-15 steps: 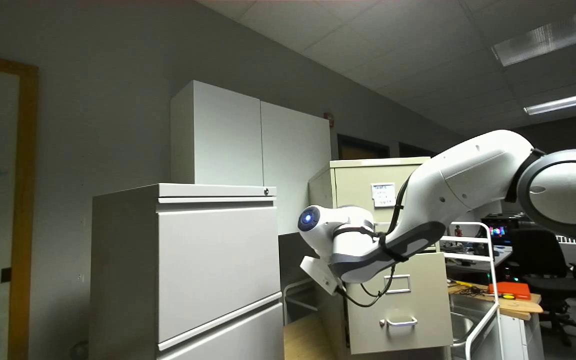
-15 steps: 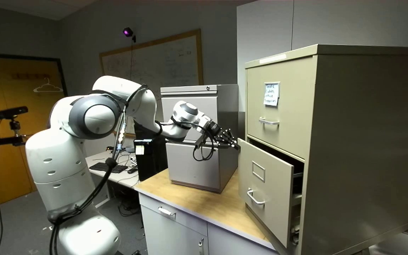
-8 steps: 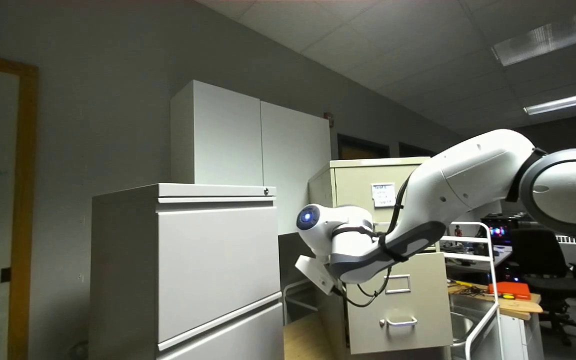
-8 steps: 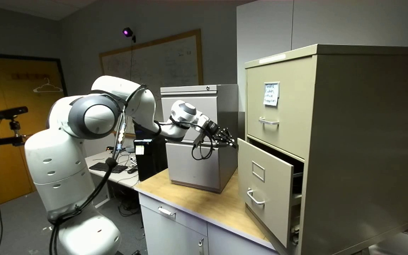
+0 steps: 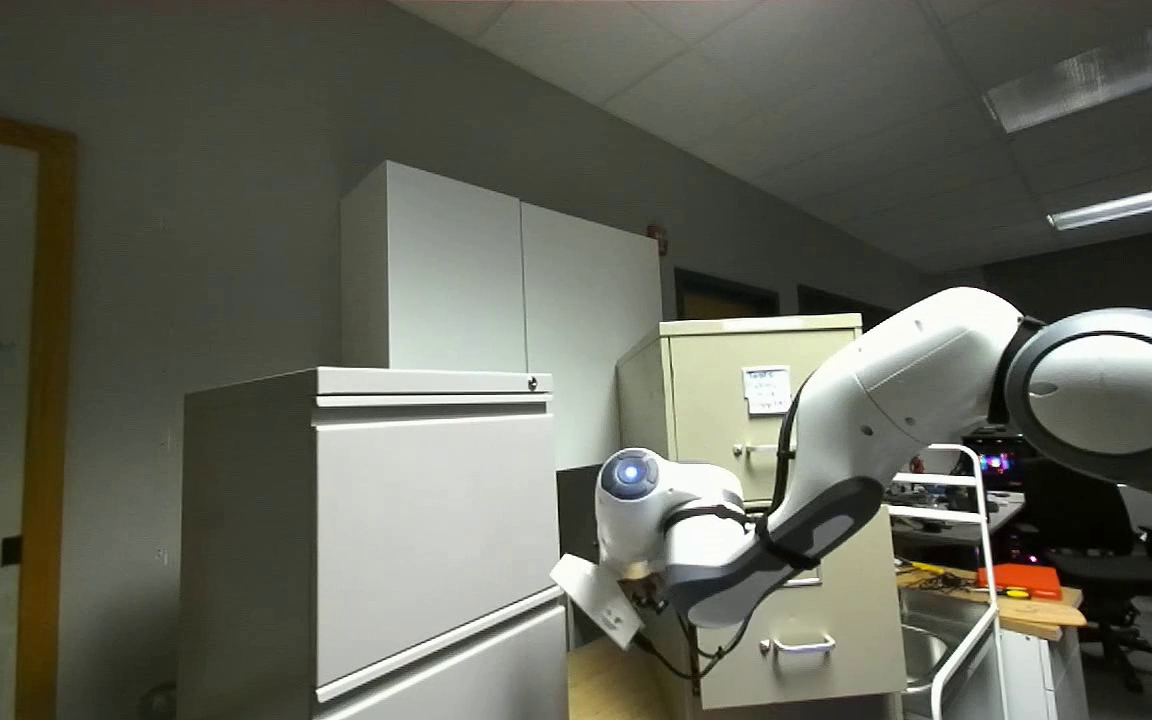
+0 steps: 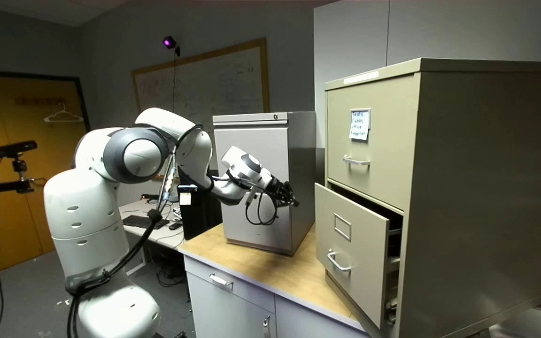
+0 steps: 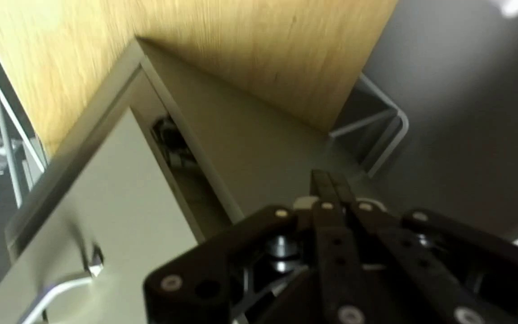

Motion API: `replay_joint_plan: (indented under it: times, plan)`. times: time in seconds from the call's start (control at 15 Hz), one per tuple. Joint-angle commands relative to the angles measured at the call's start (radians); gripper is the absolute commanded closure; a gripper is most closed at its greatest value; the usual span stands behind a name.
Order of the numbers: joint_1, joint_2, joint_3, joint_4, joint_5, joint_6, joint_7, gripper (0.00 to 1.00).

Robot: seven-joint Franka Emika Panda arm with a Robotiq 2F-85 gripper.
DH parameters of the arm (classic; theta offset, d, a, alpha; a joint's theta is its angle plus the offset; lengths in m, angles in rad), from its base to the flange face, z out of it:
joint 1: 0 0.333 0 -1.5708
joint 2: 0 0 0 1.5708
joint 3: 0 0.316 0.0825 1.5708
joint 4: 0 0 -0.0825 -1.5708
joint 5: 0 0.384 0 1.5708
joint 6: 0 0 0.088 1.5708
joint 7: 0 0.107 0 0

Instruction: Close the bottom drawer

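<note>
We identify a beige bottom drawer (image 6: pixel 359 263) with a silver handle (image 5: pixel 802 648), a black end effector (image 7: pixel 331 181), a white-and-grey arm (image 6: pixel 141 161) and a yellow, wood-grained bench (image 7: pixel 250 49).

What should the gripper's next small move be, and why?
Probably a small sideways shift, bringing the gripper in front of the bottom drawer before any push. The drawer stands partly open, and in the wrist view the closed fingertips show against the cabinet's side wall, to the right of the drawer.

A wooden countertop (image 6: pixel 277 270) carries a grey cabinet (image 6: pixel 257 218) and a beige cabinet (image 6: pixel 477 188).
</note>
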Motion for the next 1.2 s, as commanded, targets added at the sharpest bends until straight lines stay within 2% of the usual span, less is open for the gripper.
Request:
replay_joint_plan:
  times: [0.0,0.2,0.27,0.33,0.4,0.6,0.67,0.8,0.93,1.13]
  plan:
    - [-0.001,-0.094,-0.002,-0.207,0.131,0.194,-0.042,1.0]
    - [0.012,-0.151,-0.025,-0.384,0.377,0.326,-0.205,1.0]
    - [0.053,-0.161,-0.068,-0.44,0.459,0.334,-0.247,1.0]
    - [0.02,-0.184,-0.034,-0.469,0.55,0.29,-0.305,1.0]
    - [0.025,-0.202,-0.058,-0.488,0.536,0.233,-0.264,1.0]
    - [-0.032,-0.201,-0.043,-0.495,0.487,0.157,-0.151,1.0]
    - [-0.118,-0.189,0.03,-0.485,0.474,0.145,-0.099,1.0]
    - [-0.165,-0.165,0.055,-0.461,0.443,0.109,-0.014,1.0]
    - [-0.193,-0.147,0.05,-0.441,0.459,0.09,0.033,1.0]
    - [-0.242,-0.151,0.045,-0.404,0.404,0.096,0.143,1.0]
